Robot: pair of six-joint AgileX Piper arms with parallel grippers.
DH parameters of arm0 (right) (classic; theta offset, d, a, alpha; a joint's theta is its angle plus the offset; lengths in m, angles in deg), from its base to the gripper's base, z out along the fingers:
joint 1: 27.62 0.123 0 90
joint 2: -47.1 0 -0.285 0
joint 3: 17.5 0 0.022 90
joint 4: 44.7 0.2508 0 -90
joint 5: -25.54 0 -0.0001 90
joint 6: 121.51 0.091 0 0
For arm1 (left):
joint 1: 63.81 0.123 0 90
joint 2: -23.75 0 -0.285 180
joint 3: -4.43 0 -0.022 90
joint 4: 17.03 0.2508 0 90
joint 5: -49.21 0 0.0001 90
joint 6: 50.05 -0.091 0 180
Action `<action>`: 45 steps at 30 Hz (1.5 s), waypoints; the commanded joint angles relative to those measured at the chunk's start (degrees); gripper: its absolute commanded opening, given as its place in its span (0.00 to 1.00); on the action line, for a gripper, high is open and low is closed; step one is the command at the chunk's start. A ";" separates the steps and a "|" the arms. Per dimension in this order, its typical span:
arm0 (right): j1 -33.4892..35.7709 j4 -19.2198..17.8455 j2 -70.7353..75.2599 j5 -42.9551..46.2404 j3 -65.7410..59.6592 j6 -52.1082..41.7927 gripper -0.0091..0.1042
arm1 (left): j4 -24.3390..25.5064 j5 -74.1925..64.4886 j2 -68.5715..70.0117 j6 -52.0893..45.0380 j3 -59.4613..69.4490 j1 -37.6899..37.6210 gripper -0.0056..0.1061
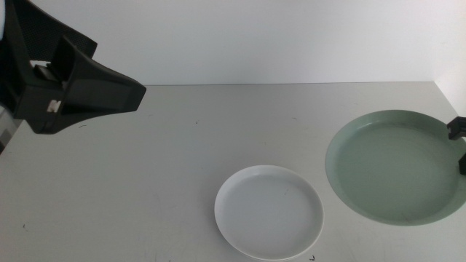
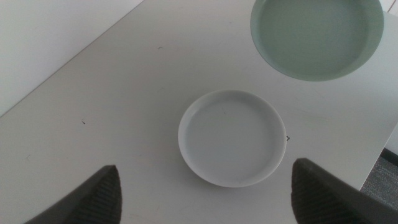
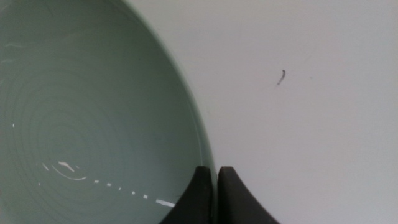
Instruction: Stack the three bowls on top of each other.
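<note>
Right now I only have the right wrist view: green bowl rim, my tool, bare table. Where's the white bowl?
Observer: The white bowl sits on the table near the front edge, to the left of the green bowl in the middle view, with a gap between them.
Operator: Left tool?
Observer: The left tool is raised over the table's left side, jaws wide open and holding nothing. Its camera looks down on the white bowl.
Operator: Third bowl?
Observer: Only those two bowls show in any view. I can't see a third.
</note>
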 commanded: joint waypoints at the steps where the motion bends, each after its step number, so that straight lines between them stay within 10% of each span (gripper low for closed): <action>1: 2.53 0.95 1.30 0.81 3.17 0.27 0.08 | -1.98 2.78 0.82 0.43 -1.67 -0.02 0.93; 22: 24.76 1.37 -19.24 9.98 13.13 4.42 0.08 | -1.98 2.78 0.82 0.43 -1.67 -0.02 0.93; 45: 26.51 0.00 -27.15 13.00 12.96 3.50 0.08 | -1.88 2.78 0.82 0.43 -1.67 -0.02 0.93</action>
